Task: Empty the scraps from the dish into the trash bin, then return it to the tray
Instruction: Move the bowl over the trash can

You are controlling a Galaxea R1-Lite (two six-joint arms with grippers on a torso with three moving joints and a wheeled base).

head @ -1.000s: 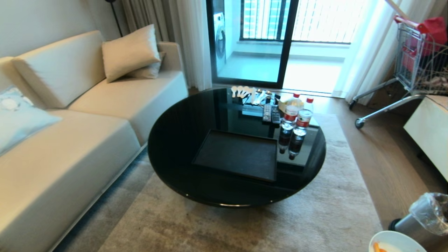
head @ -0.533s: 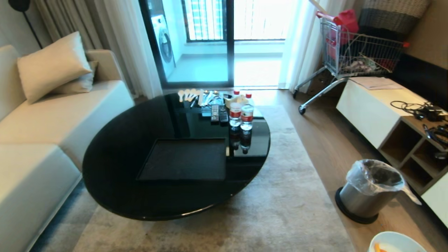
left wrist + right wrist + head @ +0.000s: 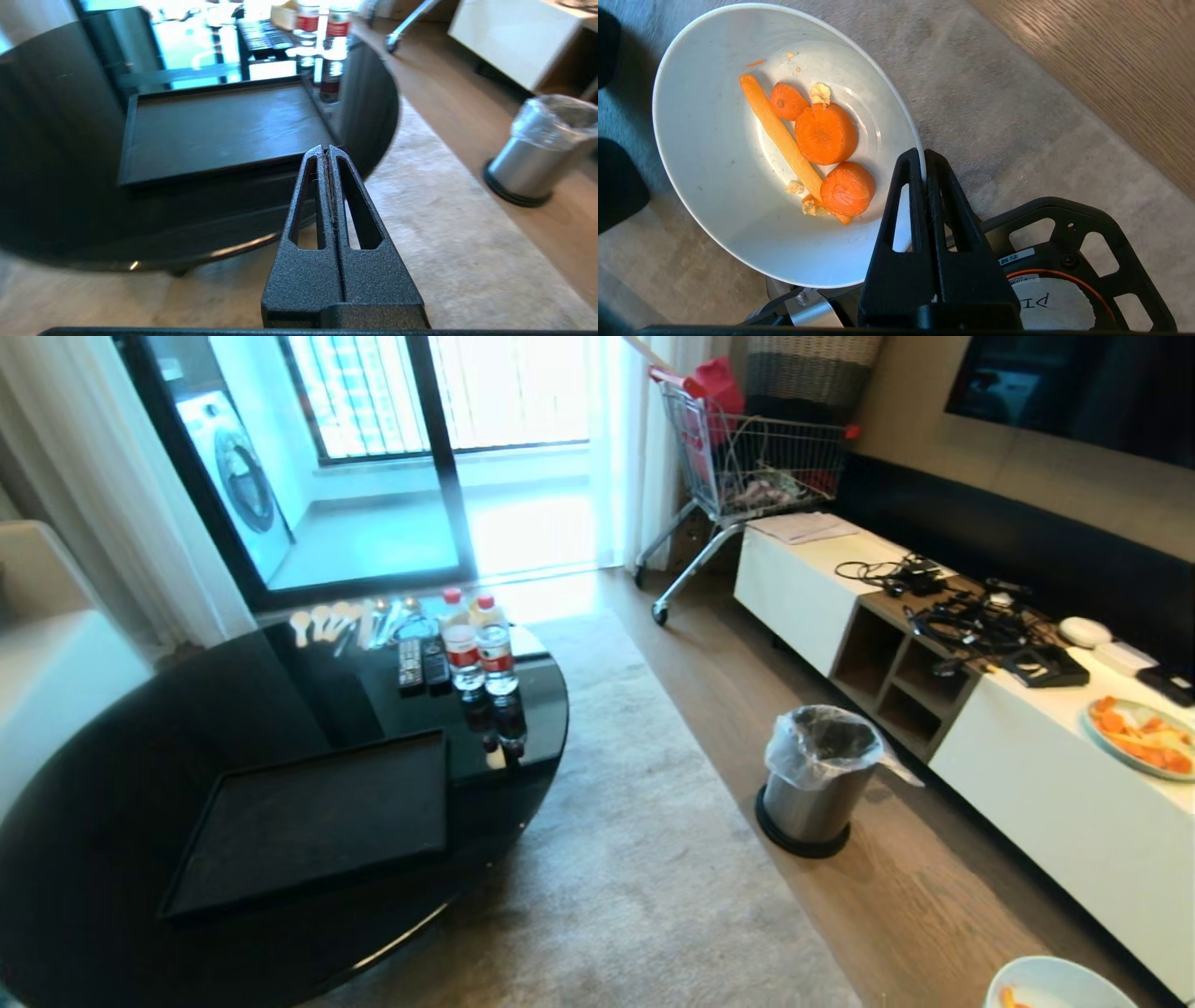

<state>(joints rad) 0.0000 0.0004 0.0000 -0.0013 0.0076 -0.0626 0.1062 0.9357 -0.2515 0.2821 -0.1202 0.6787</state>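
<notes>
The whole view is swinging to the right. The sofa is almost gone from sight, and the trash bin [image 3: 820,779] is now standing in full view on the floor, right of the round black bench [image 3: 280,821]. The empty tray [image 3: 313,821] is lying on the bench. The right hand [image 3: 923,158] is pinching the dish's [image 3: 775,140] rim, with the scraps [image 3: 817,144] inside. The left hand [image 3: 326,151] is pressed together, holding nothing.
</notes>
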